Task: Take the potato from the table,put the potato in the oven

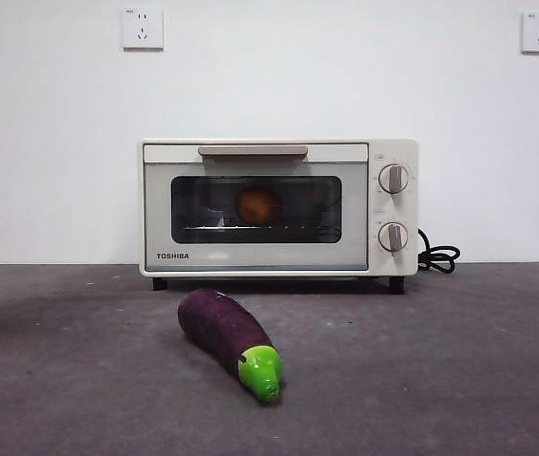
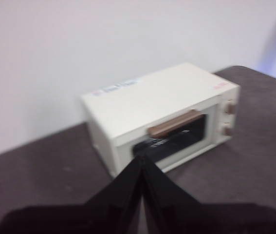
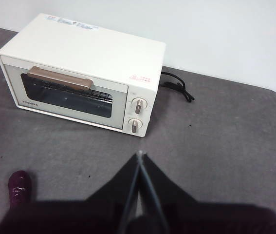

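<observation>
Both sets of fingers are hanging pressed together and empty above the counter, while the potato is sitting inside the shut oven.

The left fingers (image 2: 141, 163) are meeting at their tips with nothing between them, pointing toward the oven (image 2: 162, 114), which is lying just beyond them with its door closed and its handle (image 2: 174, 123) facing them. The right fingers (image 3: 139, 158) are likewise touching tip to tip, hovering over bare counter (image 3: 215, 126) in front of the oven's knobs (image 3: 138, 106), well apart from the oven itself. Out to one side of them, an eggplant (image 1: 228, 340) is lying on the counter in front of the oven, its green tip pointing away from the door. Farther off, behind the window glass, the potato (image 1: 259, 205) is resting on the rack.
</observation>
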You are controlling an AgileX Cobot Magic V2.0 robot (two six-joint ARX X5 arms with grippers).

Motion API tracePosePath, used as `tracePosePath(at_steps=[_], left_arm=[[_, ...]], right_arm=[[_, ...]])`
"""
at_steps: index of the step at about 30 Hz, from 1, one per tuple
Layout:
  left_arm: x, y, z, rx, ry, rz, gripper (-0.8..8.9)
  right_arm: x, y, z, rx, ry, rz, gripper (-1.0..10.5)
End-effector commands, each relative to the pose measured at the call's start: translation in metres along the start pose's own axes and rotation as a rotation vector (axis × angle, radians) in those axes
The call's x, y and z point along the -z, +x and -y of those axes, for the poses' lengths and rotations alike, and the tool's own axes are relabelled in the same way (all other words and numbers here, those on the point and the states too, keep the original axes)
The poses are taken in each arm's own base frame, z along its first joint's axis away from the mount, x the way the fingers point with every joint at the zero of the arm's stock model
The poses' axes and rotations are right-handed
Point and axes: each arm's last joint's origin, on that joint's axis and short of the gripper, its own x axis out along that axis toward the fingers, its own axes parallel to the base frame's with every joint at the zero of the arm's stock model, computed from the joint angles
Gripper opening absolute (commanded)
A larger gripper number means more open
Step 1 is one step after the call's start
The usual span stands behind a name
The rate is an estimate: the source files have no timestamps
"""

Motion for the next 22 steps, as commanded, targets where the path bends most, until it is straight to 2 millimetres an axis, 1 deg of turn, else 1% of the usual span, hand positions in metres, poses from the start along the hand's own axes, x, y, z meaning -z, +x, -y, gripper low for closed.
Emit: tracePosePath(at_steps=[1, 5, 8, 11, 14, 18, 22], left_arm=[[0.051, 0.001, 0.004, -0.054, 0.053, 0.037, -0.04], [0.120, 0.002, 0.009, -0.198, 0.057, 0.049, -0.04], [0.168, 0.002, 0.016, -0.269, 0.007, 0.035, -0.04], [0.205, 0.003, 0.022, -0.344, -0.080, 0.027, -0.04], [0.228, 0.005, 0.024, -0.398, -0.140, 0.031, -0.04], [0.243, 0.007, 0.027, -0.387, -0.143, 0.036, -0.04], [0.255, 0.012, 0.029, -0.358, -0.127, 0.000, -0.04]], right_arm=[[0.003, 0.001, 0.000, 0.014, -0.014, -0.014, 0.0], [0.003, 0.001, 0.000, 0.014, -0.014, -0.014, 0.0], [0.003, 0.001, 0.000, 0.014, -0.014, -0.014, 0.0], [0.003, 0.001, 0.000, 0.014, -0.014, -0.014, 0.0], [0.003, 0.001, 0.000, 0.013, -0.015, -0.014, 0.0], [0.003, 0.001, 0.000, 0.013, -0.015, -0.014, 0.0], [0.003, 0.001, 0.000, 0.014, -0.014, -0.014, 0.0]])
